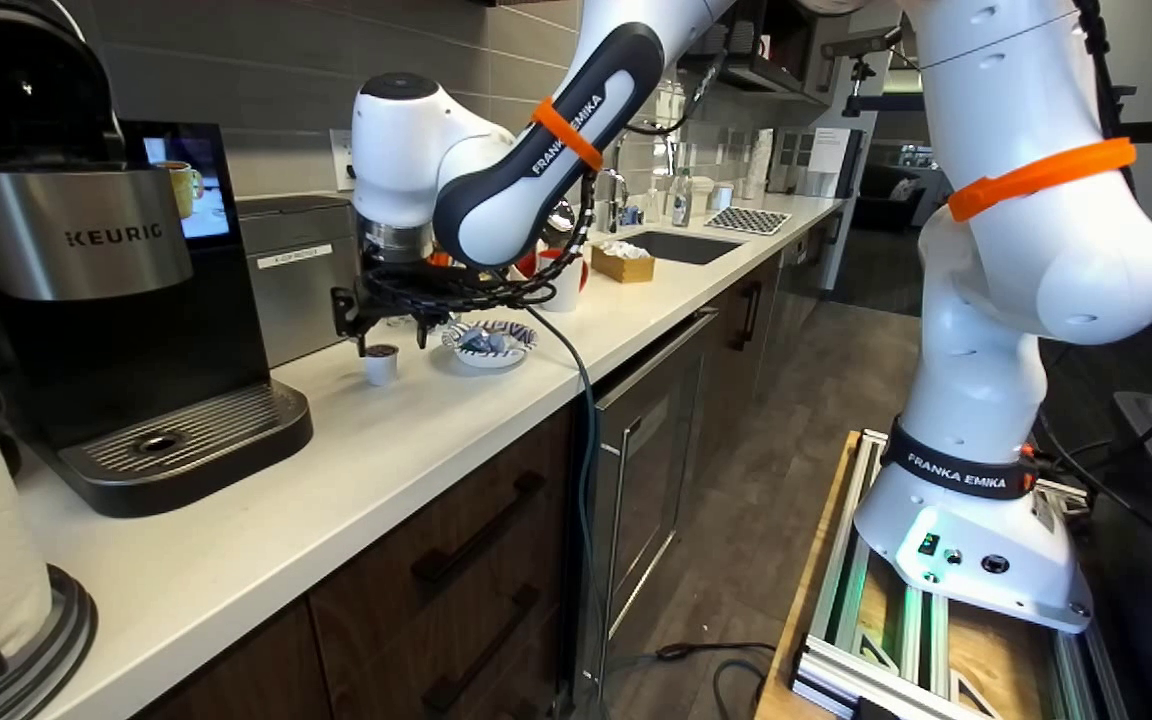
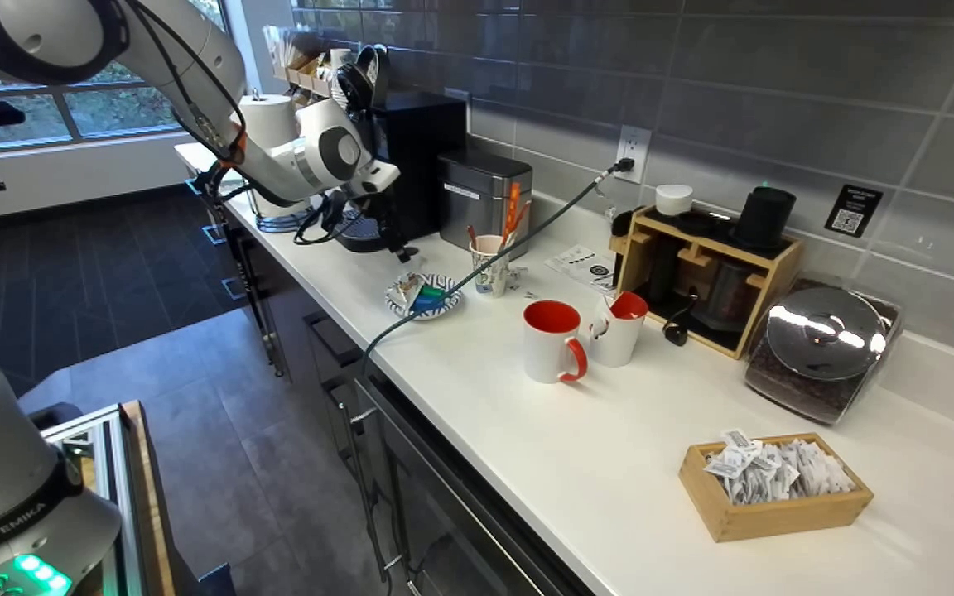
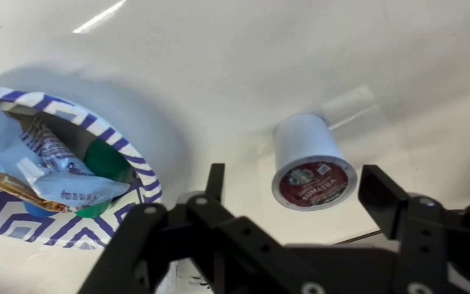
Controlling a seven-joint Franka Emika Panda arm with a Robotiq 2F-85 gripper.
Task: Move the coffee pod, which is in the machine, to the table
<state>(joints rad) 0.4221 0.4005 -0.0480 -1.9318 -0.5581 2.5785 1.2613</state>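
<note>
Over the table [image 1: 386, 440], the gripper [image 3: 292, 182] hangs spread at the upright pod [image 3: 310, 165]. With one finger [image 3: 382, 198] seemingly close beside it, a sideways drift could topple it.

Wrist view: pod [image 3: 313, 167] right of centre, on counter [image 3: 227, 69]; bowl [image 3: 72, 229] at left edge, wrappers [image 3: 76, 188] inside. Exterior view: coffee machine [image 1: 131, 245] left of pod.

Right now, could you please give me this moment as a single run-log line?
pincer: open, nothing held | coffee pod: upright on table | machine: lid raised | placement: looks done
</note>
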